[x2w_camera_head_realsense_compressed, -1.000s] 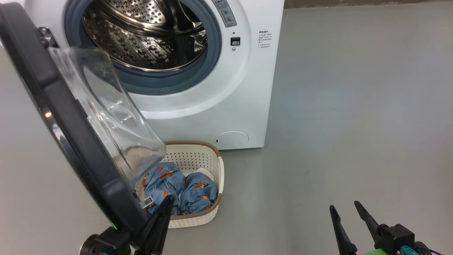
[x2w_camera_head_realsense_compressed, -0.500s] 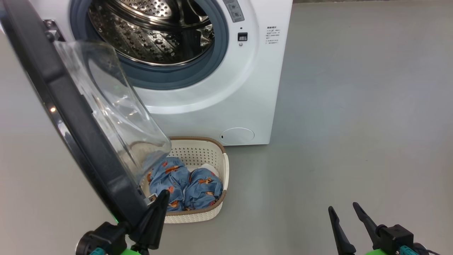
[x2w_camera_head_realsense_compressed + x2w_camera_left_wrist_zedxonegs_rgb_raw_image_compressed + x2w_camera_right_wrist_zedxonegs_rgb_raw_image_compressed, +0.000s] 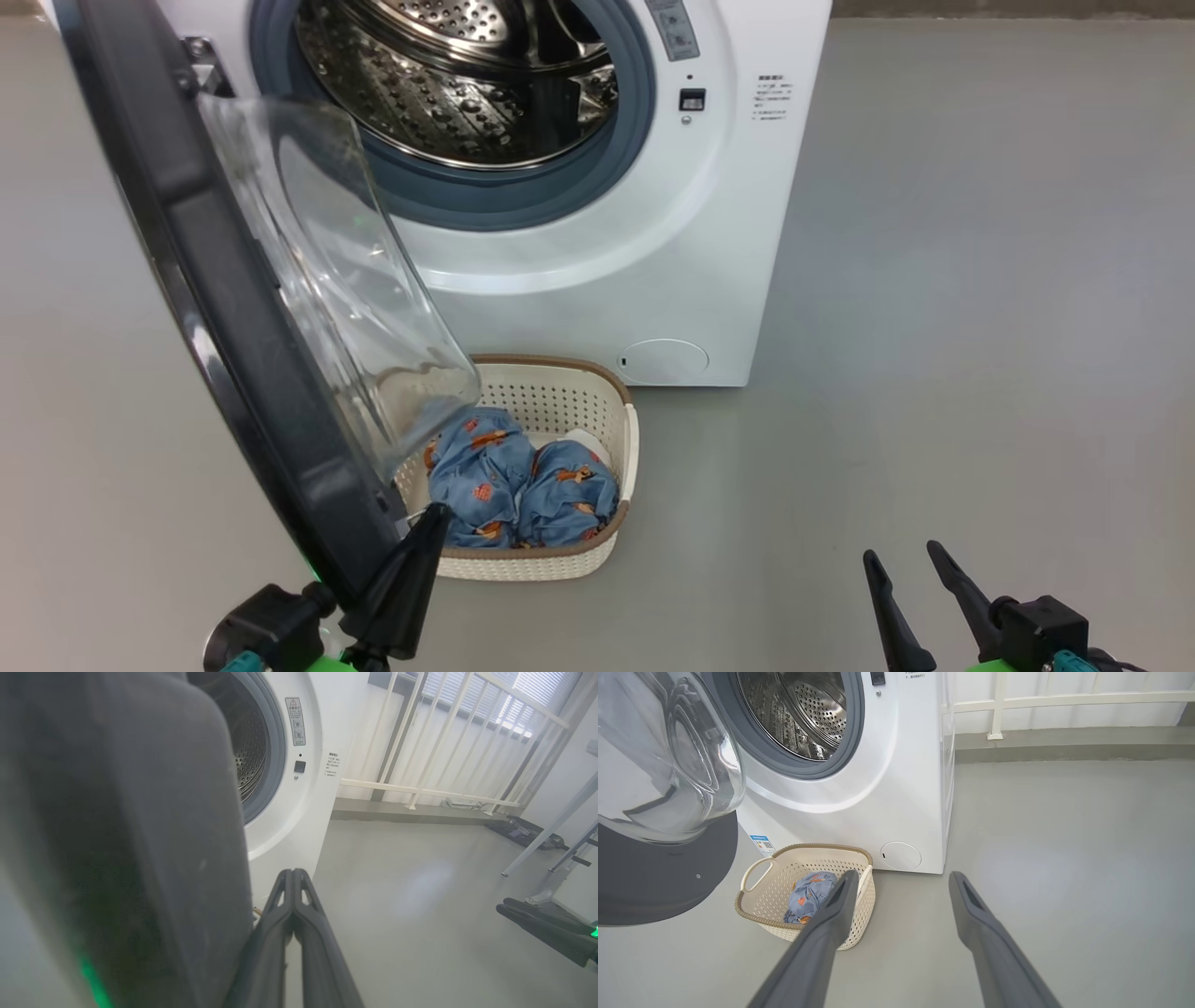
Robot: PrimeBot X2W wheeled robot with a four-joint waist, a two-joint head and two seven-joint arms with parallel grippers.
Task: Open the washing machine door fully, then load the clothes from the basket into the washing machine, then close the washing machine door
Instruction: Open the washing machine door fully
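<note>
The washing machine door stands swung out from the washing machine, roughly square to its front and, I judge, short of fully open. Its glass bowl bulges toward the basket. The basket sits on the floor just before the machine, with both bundles of clothes inside it. The left gripper, its fingers pressed together, lies along the inner side of the door's lower edge; whether it actually touches the door I cannot tell. The right gripper hangs well apart to the right, fingers spread and empty. The chief risk is slipping: closed fingers pushing on a glossy curved rim have nothing to hook, so they could slide off and let the door drift back across the opening. A door left half open would also crowd the reach into the basket, and a hard shove could strain the hinge.
</note>
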